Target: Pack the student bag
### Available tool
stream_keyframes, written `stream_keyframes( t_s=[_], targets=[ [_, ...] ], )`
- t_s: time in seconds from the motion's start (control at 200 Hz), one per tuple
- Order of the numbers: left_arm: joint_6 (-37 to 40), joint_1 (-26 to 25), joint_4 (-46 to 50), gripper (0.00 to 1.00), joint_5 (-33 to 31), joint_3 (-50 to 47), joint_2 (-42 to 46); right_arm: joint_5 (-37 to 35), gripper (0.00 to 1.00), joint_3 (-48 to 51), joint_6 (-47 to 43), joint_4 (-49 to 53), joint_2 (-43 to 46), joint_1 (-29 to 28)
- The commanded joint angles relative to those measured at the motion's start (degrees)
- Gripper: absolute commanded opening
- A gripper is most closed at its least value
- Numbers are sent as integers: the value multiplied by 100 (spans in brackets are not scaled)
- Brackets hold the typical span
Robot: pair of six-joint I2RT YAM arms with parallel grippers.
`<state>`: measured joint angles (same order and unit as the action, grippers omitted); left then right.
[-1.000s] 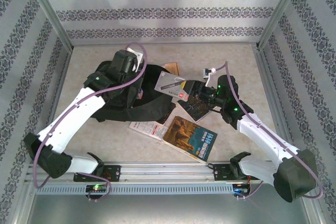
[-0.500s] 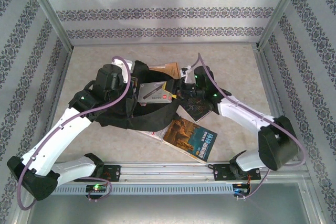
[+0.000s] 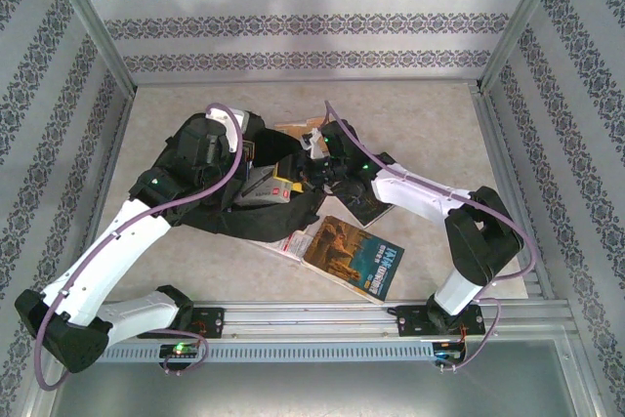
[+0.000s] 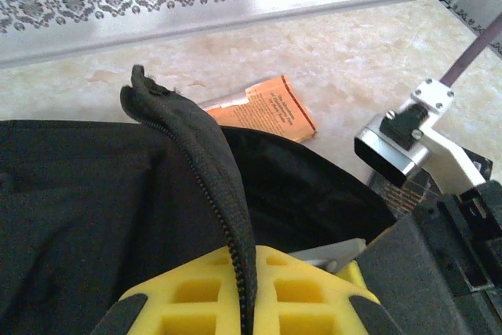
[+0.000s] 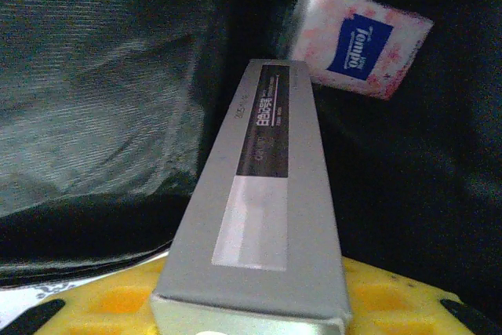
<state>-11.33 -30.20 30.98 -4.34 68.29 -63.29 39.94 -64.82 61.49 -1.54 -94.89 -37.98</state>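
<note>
Here, the student bag (image 3: 283, 214) lies on the tabletop (image 3: 430, 114), a bit left of the middle, between the two arms. It is black and soft, and its top is open.

The left gripper (image 4: 243, 276) is closed tight on the bag's zip edge (image 4: 212, 162). The yellow fingers (image 4: 196, 296) pinch the edge from both sides and hold it up like a little ridge. The black cloth of the bag (image 4: 94, 209) spreads out below and to the left of it.

The right gripper (image 5: 251, 315) holds a long grey box (image 5: 267, 194) between its yellow fingers (image 5: 102, 304). The box has a dark label on top. Its far end points into the dark inside of the bag (image 5: 102, 76). From above, the box (image 3: 262, 192) sits tilted in the bag's opening.

A small pack of tissues (image 5: 357, 37), pink and white with a blue mark, is inside the bag, just past the end of the box.

Some books lie around the bag. An orange booklet (image 4: 263, 107) lies flat on the tabletop at the far side of the bag, partly tucked behind it. A book with a blue and brown cover (image 3: 356, 256) lies near the front, to the right of the bag. A white booklet (image 3: 283, 241) peeks out from under the bag's near edge. A dark book (image 3: 366, 207) lies under the right arm.
</note>
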Motion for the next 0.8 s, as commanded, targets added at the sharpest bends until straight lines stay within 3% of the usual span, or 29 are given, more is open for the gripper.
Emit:
stream_keyframes(
  t_s=[0.0, 0.24, 0.46, 0.605, 0.799],
  targets=[
    [105, 47, -584, 0, -260, 393, 89, -51, 42, -311, -334, 459, 95, -56],
    [-241, 49, -1132, 0, 339, 148, 53, 37, 42, -390, 259, -713, -451, -246],
    [-795, 48, -1635, 0, 783, 18, 37, -128, 45, -1148, 975, -1983, -1656, -532],
    [-915, 55, -1761, 0, 748, 35, 104, -379, 57, -1949, 1195, -2131, -2434, -744],
    [-650, 158, -1526, 0, 372, 149, 205, -558, 94, -2661, 812, -1758, -2864, -836]
  ],
)
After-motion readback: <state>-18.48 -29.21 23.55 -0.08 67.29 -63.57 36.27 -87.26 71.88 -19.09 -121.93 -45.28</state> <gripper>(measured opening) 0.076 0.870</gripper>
